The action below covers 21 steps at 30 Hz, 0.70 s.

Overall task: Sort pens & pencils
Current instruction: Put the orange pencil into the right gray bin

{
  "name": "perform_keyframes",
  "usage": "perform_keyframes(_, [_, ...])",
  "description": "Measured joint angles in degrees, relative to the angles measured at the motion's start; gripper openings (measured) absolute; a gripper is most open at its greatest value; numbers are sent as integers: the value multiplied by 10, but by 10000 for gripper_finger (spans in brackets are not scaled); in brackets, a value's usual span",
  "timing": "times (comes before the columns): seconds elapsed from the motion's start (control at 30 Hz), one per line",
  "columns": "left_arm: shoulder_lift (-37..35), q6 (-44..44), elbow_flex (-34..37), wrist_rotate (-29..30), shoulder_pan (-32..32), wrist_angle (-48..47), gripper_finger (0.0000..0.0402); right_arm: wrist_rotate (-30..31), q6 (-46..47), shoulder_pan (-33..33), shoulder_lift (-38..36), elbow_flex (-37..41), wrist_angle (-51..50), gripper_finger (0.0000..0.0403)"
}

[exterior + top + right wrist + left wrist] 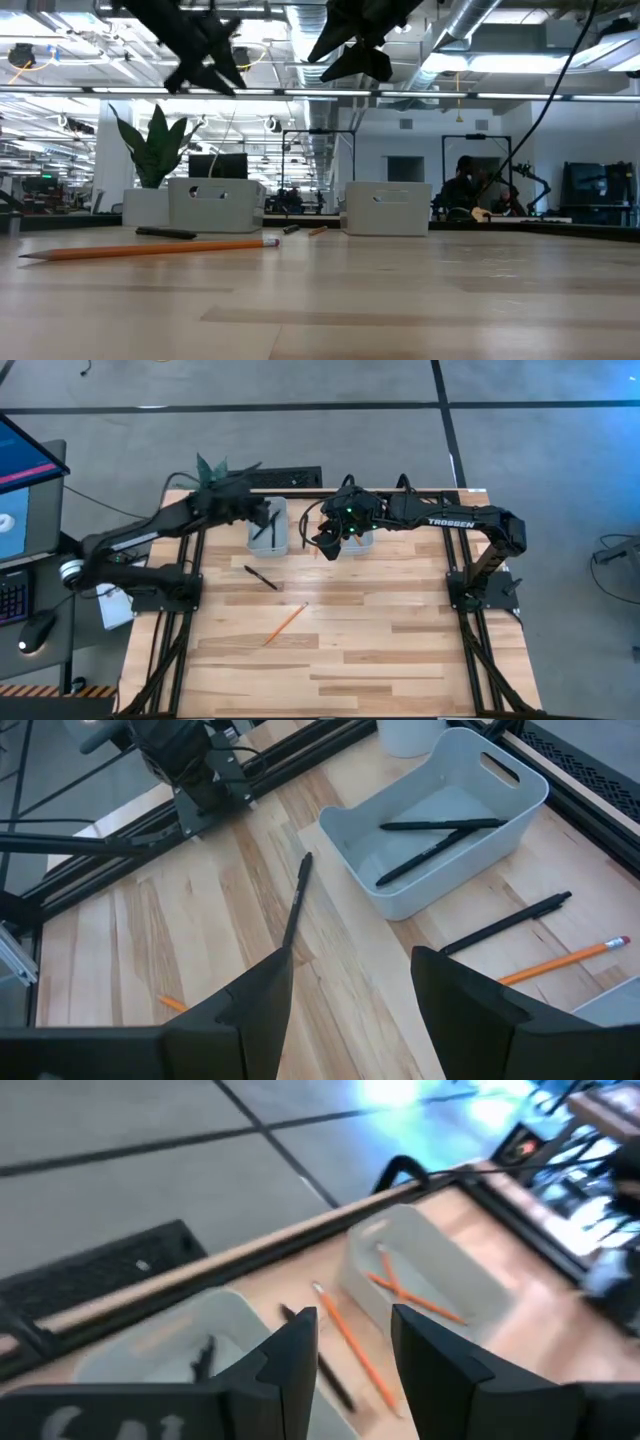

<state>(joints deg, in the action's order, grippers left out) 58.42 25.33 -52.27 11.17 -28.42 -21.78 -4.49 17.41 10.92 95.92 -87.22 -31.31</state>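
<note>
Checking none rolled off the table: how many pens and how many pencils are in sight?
Pens: 4 (2 in the left bin, 2 on the table)
Pencils: 4 (2 in the right bin, 2 on the table)
Total: 8

Near half of the tabletop (400,660): bare wood, you can pass freely | mid-tabletop: one pen (261,577) and one pencil (285,624) lying flat, well apart | far edge: two bins (268,526) side by side, both tools above, little room between.
</note>
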Motion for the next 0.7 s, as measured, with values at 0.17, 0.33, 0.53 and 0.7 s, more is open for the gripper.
perform_keyframes(0.17, [-51, 66, 0, -19, 41, -51, 120, 0, 0, 1, 0, 0, 0, 228])
perform_keyframes(0.33, [-56, 91, 0, -47, 94, -112, 120, 0, 0, 1, 0, 0, 0, 228])
perform_keyframes(0.53, [-35, 114, 0, -49, 165, -120, 120, 0, 1, 0, 0, 0, 0, 228])
perform_keyframes(0.7, [-22, 147, 0, -49, 216, -122, 120, 0, 1, -6, 0, 0, -3, 228])
